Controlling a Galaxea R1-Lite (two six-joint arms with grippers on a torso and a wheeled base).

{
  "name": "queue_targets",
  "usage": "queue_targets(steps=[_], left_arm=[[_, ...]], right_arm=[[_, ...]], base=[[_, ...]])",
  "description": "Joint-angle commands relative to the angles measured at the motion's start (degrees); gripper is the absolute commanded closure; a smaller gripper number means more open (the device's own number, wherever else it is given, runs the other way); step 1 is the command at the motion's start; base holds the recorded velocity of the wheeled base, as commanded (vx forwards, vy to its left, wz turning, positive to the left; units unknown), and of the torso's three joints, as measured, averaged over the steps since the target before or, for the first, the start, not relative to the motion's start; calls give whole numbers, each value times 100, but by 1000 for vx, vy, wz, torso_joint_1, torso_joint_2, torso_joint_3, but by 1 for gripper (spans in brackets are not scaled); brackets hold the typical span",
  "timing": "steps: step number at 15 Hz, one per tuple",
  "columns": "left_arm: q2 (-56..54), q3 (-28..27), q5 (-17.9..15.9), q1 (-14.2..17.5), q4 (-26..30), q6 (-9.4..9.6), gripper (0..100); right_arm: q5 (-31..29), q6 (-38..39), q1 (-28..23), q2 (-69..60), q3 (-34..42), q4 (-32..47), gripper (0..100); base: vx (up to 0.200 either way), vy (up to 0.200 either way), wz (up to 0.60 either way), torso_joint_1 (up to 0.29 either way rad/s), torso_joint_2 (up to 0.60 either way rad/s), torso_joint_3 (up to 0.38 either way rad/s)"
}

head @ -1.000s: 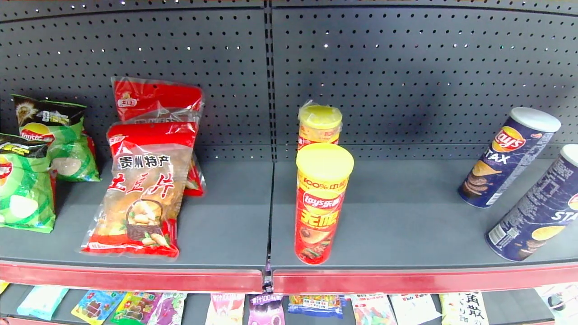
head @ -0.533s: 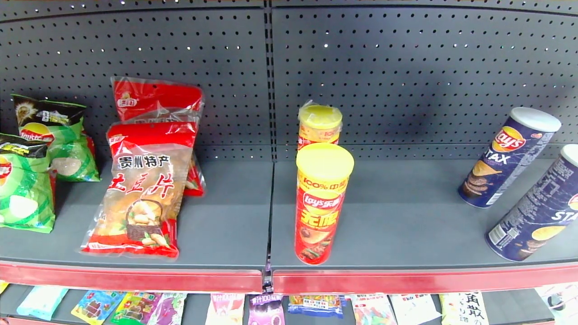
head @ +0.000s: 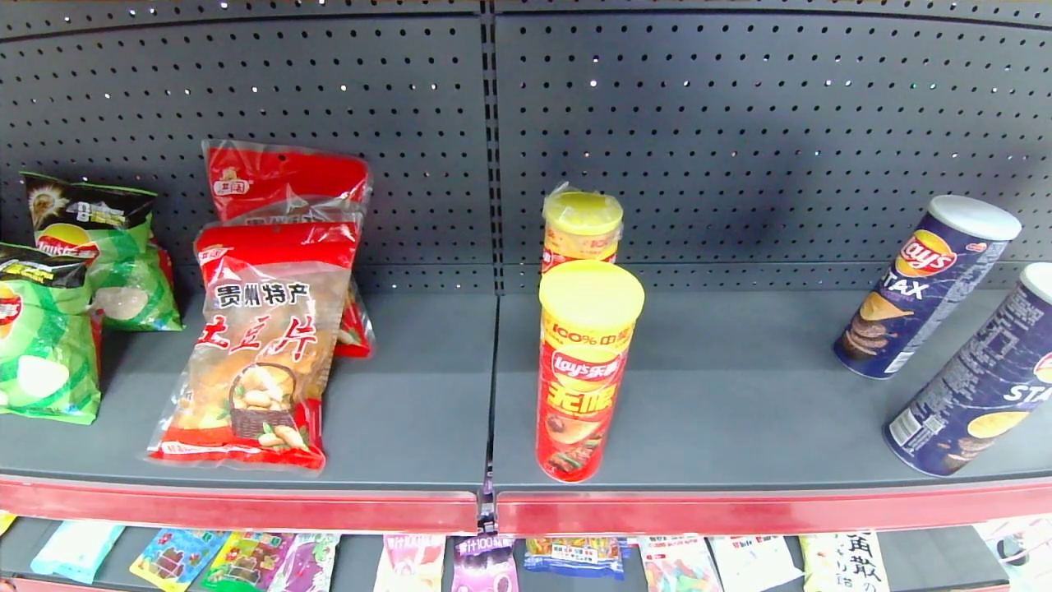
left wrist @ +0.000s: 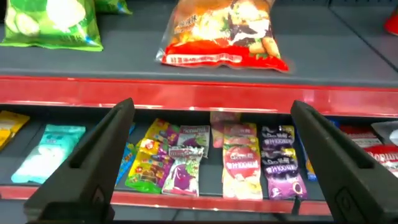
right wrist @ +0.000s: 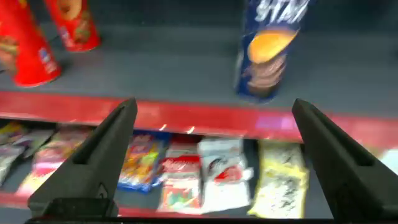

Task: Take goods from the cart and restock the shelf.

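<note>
On shelf: green bags far left; red bags beside them; two red cans upright mid-shelf, one behind the other; blue cans at right; packets on the tier below. Facing the red lip: left gripper, jaws spread wide, empty; right gripper likewise, near a blue can.

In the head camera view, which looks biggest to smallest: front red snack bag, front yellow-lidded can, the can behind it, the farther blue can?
Largest: front red snack bag.
Next, unranked: front yellow-lidded can and farther blue can look alike, the yellow one being nearer.
Smallest: can behind it, though half hidden.
</note>
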Motion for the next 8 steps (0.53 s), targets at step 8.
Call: queue_targets(steps=[8], left_arm=[[-57,-2,-7,-2,6,2,0]], right_arm=[[-346,-270,-7,4,154,102,0]], base=[[0,0,0,0,0,0]])
